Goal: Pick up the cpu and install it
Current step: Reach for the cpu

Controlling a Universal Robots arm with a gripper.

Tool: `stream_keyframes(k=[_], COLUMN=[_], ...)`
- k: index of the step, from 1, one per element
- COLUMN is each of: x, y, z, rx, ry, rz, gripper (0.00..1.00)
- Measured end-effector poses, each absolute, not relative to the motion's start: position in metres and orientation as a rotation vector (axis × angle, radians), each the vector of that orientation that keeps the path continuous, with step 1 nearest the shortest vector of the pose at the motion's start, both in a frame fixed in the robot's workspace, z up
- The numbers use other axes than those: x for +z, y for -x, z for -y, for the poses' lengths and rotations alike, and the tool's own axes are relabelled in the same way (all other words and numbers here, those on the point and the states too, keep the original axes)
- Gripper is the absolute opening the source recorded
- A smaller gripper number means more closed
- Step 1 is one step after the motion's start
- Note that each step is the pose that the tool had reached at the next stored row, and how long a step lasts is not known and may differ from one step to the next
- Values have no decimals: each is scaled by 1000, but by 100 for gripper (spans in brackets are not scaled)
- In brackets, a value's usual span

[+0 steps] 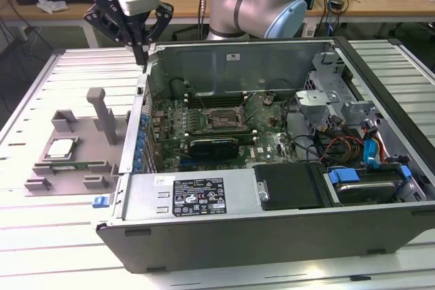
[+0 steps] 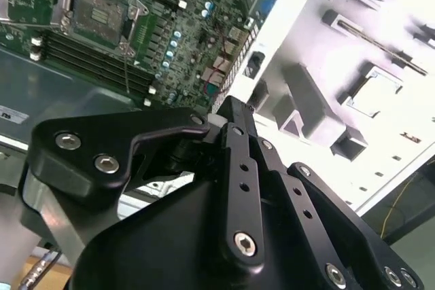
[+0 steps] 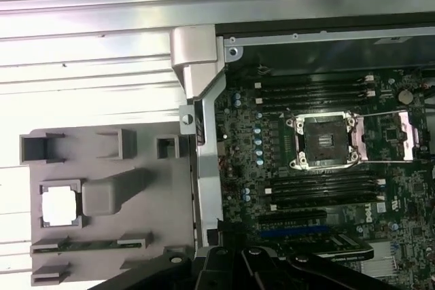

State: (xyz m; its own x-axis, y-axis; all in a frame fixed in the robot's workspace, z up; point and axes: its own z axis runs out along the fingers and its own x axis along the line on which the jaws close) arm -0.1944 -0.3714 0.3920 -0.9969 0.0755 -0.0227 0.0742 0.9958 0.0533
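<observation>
Hovering above the case wall [image 1: 143, 96], your tool [image 1: 141, 56] sits closed and empty; the first wrist view shows you the cpu [image 3: 59, 206] lying in its grey fixture [image 3: 153, 225]

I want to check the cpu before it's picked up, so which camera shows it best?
The first wrist view: it looks straight down on the cpu, its pale top plain against the grey fixture. The exterior view shows it small and slanted; in the second wrist view it sits in bright glare.
</observation>
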Motion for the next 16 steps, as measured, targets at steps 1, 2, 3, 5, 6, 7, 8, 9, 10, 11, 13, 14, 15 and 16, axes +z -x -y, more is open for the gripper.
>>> stream_keyframes(k=[1, 2, 3, 5, 6, 7, 8, 9, 10, 11, 13, 14, 15, 16], x=[392, 392, 392, 391, 391, 390, 390, 389, 389, 388, 387, 386, 386, 385], y=[199, 202, 204, 211, 213, 217, 219, 222, 227, 230, 240, 243, 250, 253], z=[369, 367, 366, 364, 363, 362, 362, 362, 361, 361, 361, 360, 360, 360], rx=[82, 81, 81, 82, 82, 82, 82, 82, 82, 82, 82, 82, 82, 82], ry=[-117, -117, -117, -117, -117, -117, -117, -117, -117, -117, -117, -117, -117, -117], rz=[-3114, -3114, -3114, -3114, -3114, -3114, -3114, -3114, -3114, -3114, -3114, -3114, -3114, -3114], gripper=[10, 10, 10, 10, 10, 10, 10, 10, 10, 10, 10, 10, 10, 10])
